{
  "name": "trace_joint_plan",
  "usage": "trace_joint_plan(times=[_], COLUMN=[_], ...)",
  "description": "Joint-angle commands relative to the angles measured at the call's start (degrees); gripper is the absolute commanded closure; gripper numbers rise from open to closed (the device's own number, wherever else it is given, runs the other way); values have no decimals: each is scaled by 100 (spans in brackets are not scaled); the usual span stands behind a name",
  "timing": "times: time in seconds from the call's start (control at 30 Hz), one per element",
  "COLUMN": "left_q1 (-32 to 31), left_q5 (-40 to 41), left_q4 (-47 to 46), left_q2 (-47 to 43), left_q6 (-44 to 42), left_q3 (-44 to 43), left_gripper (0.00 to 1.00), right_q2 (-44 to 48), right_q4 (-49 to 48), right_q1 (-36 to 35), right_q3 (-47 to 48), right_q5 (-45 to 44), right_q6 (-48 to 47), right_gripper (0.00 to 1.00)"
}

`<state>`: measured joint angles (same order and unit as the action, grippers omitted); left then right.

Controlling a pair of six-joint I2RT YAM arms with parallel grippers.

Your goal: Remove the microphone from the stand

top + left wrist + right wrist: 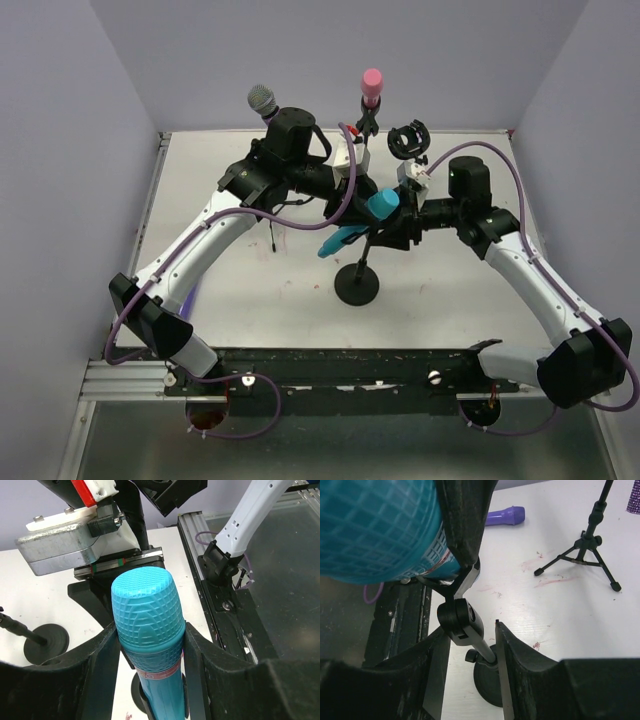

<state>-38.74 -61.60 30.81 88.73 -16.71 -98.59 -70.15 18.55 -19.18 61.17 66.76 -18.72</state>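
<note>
A teal microphone (147, 620) sits tilted in the clip of its stand (461, 621). The left gripper (149, 647) pinches it just below the head; the right gripper (471, 635) straddles the stand's joint, grip unclear. If that hold is loose, pulling could topple the stand.
</note>
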Motion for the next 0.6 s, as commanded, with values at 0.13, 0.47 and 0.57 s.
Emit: trace_joint_plan(times=[0.13,0.47,0.57], left_q1=[-55,-72,-107], left_q5=[-432,253,438], left_q4=[-479,-567,-620], left_q2=[-40,-145,-180], left_q6=[282,537,625], left_q3=[120,375,445], left_gripper=[100,42,35], right_q2=[-60,-52,-60], right_q4=[-615,-1213,-1266], right_q1=[-103,-95,-95], right_q3=[36,-263,-263], right_q5=[-5,-111,-155], right_q6=[439,976,984], right_gripper=[49,85,88])
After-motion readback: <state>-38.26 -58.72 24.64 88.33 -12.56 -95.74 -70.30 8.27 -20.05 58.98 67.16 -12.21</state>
